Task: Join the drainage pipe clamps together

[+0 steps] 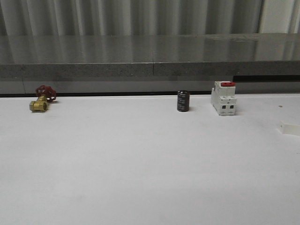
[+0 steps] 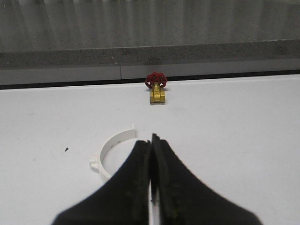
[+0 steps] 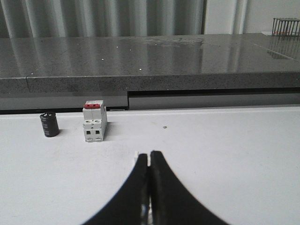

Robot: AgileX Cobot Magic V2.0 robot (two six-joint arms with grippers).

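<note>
- My left gripper [image 2: 151, 154], fingers pressed together, empty, hovers just beside a white half-ring clamp [image 2: 112, 150] on the table [image 2: 234, 140].
- My right gripper [image 3: 149, 161], likewise closed, partly hides a small white piece [image 3: 137, 155].

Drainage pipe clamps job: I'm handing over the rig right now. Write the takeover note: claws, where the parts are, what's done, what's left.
Left claw: shut, empty, with one white plastic semicircular half-ring clamp lying on the white table just beyond its tips.
Right claw: shut; a small white piece peeks out beside its tip, too hidden to identify.
A white piece sits at the table's right edge in the front view; possibly the second clamp.
Along the back: brass valve with red handle, black cylinder, white block with red top.
Done: nothing joined.
Left: grasp both halves, mate them.
</note>
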